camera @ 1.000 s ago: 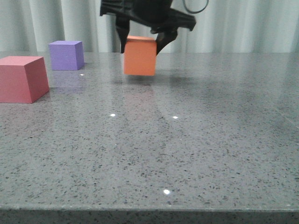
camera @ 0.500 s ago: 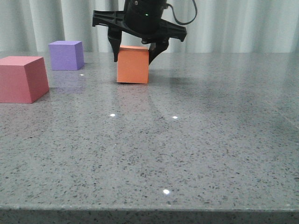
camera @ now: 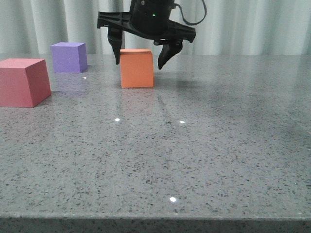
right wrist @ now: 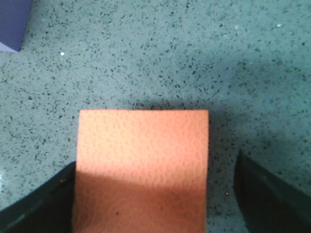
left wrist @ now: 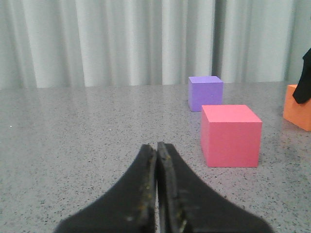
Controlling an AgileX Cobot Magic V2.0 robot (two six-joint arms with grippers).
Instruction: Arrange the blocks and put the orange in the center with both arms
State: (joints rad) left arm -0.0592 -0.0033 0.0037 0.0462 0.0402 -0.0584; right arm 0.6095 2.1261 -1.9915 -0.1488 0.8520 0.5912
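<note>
A plain matte orange cube [camera: 137,68] sits flat on the speckled grey table [camera: 204,145], between the spread fingers of the right gripper [camera: 138,57]. The left gripper [left wrist: 156,160] is pressed together, empty.

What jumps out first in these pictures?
The orange cube on the grey table, mid-scene at the back, with the right gripper open astride its top. Left of it sit the red-pink cube and, farther back, the purple cube.
</note>
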